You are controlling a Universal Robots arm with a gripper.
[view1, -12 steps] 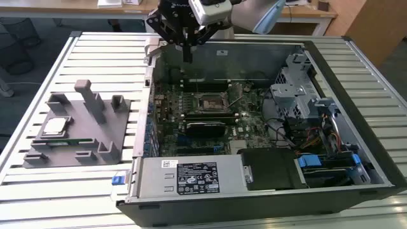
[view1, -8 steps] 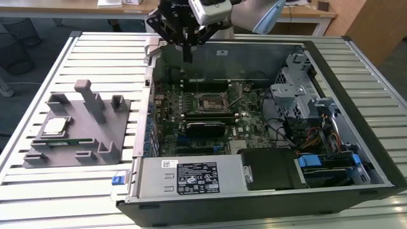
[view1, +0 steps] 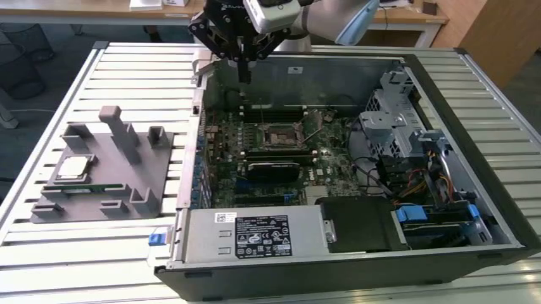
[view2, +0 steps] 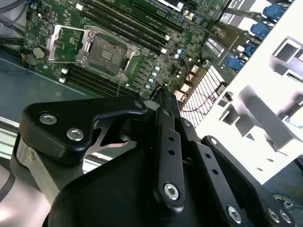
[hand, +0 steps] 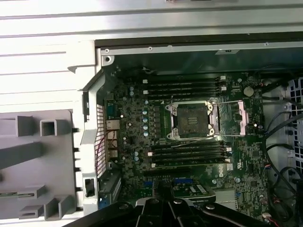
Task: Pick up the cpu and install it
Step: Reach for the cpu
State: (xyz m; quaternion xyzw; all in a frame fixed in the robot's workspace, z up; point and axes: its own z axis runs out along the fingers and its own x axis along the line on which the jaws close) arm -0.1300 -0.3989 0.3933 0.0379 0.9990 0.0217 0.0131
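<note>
Nearest my lens in the second wrist view, the gripper (view2: 160, 94) has its fingers pressed together and carries nothing. The cpu (view1: 72, 167) lies flat on the grey holder (view1: 106, 172), lower left in the exterior view and well apart from the gripper at top centre. The socket (view1: 279, 135) stands open, I judge to receive it.

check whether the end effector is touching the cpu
Apart. The exterior view shows the cpu lying on the grey holder, while the end effector hangs over the open computer case.
</note>
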